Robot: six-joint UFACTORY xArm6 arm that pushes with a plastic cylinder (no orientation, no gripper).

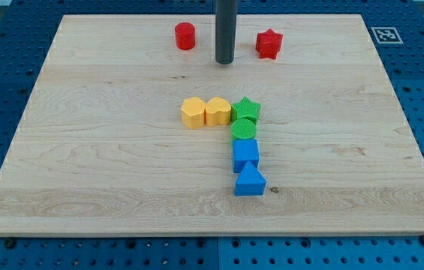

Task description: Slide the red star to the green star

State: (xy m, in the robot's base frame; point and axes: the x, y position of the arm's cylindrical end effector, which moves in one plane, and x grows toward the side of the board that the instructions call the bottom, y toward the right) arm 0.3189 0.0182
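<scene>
The red star [269,43] lies near the view's top, right of centre, on the wooden board [84,150]. The green star [247,109] sits near the board's middle, well below the red star. My tip [224,61] is the lower end of the dark rod; it rests on the board left of the red star, with a gap between them, and above the green star.
A red cylinder [185,35] stands left of the rod. A yellow heart [217,111] touches the green star's left side, with a yellow hexagon left of the heart. Below it run a green cylinder [244,129], a blue block [245,154] and a blue triangle [249,181].
</scene>
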